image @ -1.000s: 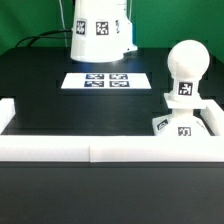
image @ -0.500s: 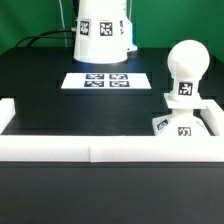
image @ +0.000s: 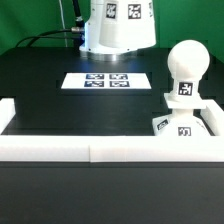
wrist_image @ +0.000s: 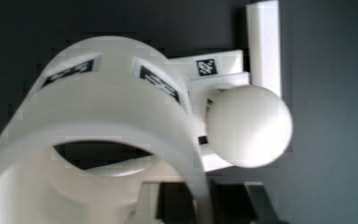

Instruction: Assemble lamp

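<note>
The shade (image: 118, 25), raised off the black surface (image: 60, 105) at the rear, lies well toward the exterior view's left of the upright bulb (image: 185, 66) seated on the base (image: 186, 120); whether the claw grips it I cannot tell

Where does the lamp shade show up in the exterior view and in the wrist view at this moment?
Exterior view: the shade sits at the top centre, cut off by the frame, beyond the marker board.
Wrist view: the shade fills much of the picture's left half, its open end toward the camera.
Shared landmark: the bulb, at the exterior view's right, is the rounded white head beside the shade in the wrist view.
</note>
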